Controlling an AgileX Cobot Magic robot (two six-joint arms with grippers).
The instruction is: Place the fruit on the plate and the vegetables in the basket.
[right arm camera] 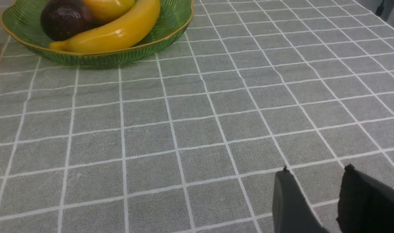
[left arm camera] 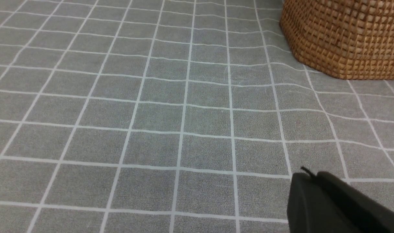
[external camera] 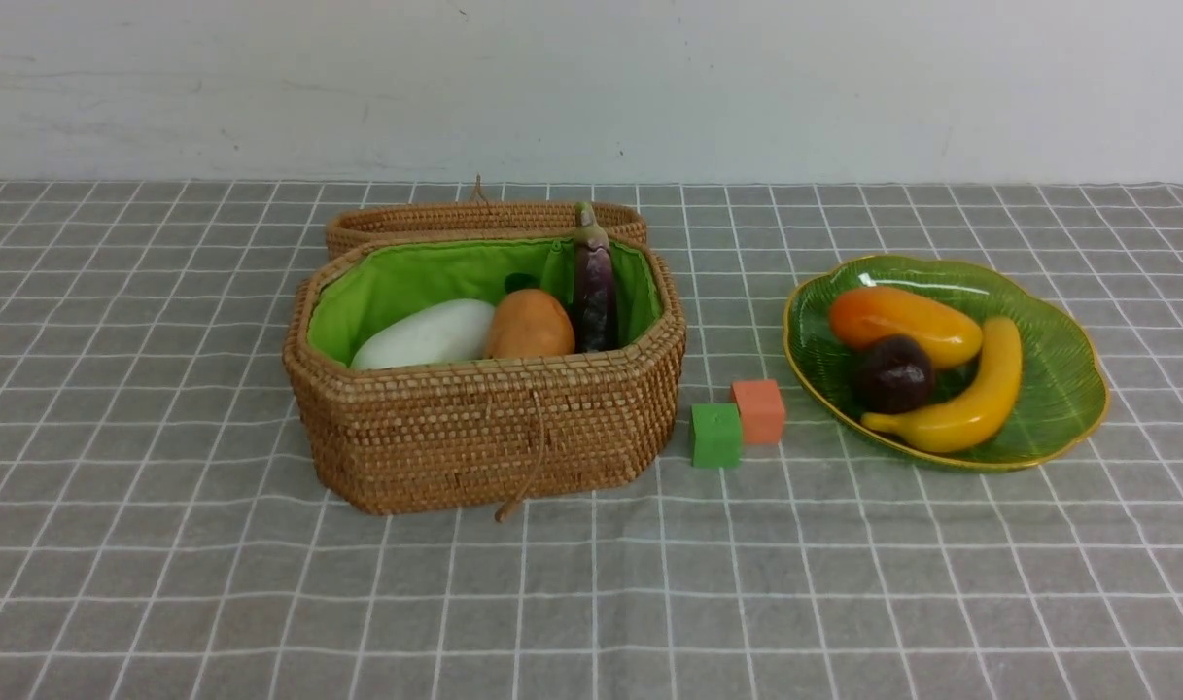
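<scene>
Green cube (external camera: 715, 435) touching orange cube (external camera: 758, 410), grey checked tablecloth (external camera: 163, 583)

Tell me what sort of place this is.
Likely a staged tabletop test setup, not a real kitchen: a grey checked tablecloth against a bare white wall, glossy toy produce sorted into a wicker basket and green plate, plus two loose cubes.

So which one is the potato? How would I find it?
Find the wicker basket with green lining on the left of the cloth. Inside, the potato sits in the middle, between the white gourd and the upright purple eggplant. It's the only round orange-brown one.
</scene>
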